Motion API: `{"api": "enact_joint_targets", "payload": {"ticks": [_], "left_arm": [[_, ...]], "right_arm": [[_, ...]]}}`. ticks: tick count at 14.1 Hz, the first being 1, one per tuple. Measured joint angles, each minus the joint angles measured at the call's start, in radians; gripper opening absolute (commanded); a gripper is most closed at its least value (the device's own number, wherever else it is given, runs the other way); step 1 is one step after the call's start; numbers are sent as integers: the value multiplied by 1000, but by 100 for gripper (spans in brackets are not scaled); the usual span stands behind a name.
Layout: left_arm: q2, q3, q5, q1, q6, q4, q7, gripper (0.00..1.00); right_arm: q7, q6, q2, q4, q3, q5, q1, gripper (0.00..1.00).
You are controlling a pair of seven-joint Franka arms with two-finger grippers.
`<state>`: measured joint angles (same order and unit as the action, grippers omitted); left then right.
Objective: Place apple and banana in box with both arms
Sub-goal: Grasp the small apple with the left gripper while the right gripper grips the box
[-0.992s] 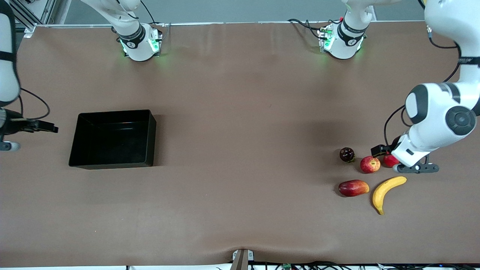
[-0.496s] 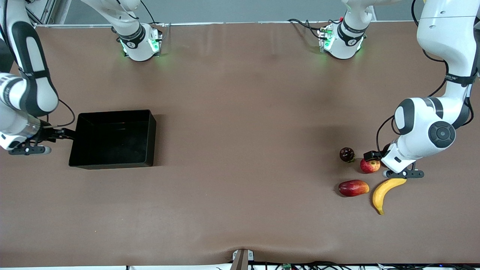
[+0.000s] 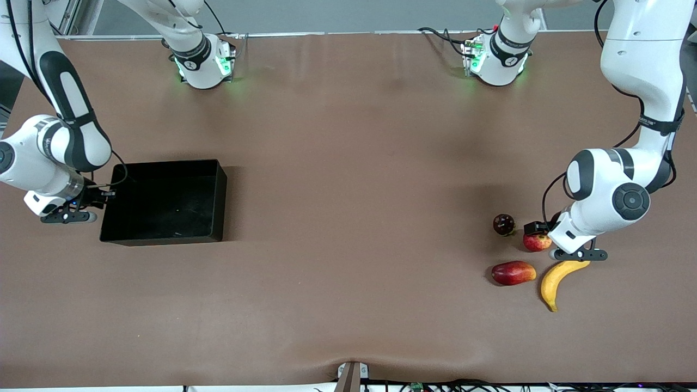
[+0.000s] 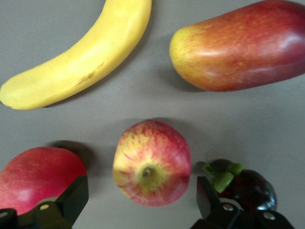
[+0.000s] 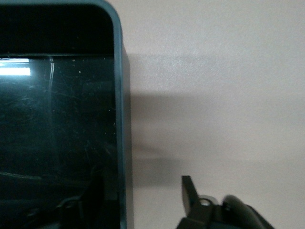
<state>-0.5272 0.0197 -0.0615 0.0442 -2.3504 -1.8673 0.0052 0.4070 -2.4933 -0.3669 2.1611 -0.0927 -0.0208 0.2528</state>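
The left claw is hanging released over the apple, one finger on each side of it and neither touching. The apple is sitting on the table toward the left arm's end, with the banana nearer the front camera. The right claw is straddling the box wall at the right arm's end, not clenched on it.
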Motion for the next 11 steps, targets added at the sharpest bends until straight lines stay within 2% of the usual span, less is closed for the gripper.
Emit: {"api": "enact_joint_targets", "payload": {"ticks": [4,7,9,10,11], "left_arm": [[-27,1,0,11,-33,3,4,100],[-40,5,0,10,-44,8,4,100],[-44,6,0,8,-45,8,4,81],[-47,7,0,8,-46,8,4,67],[-50,8,0,8,-48,8,4,44]], "right_arm": [[0,21,3,-2,1,-1,0,0],[0,133,25,-36,5,-4,0,0],[1,250,51,-80,9,-4,-4,0],[1,315,66,-106,13,-4,-11,0],[1,381,81,-132,21,-7,-18,0]]}}
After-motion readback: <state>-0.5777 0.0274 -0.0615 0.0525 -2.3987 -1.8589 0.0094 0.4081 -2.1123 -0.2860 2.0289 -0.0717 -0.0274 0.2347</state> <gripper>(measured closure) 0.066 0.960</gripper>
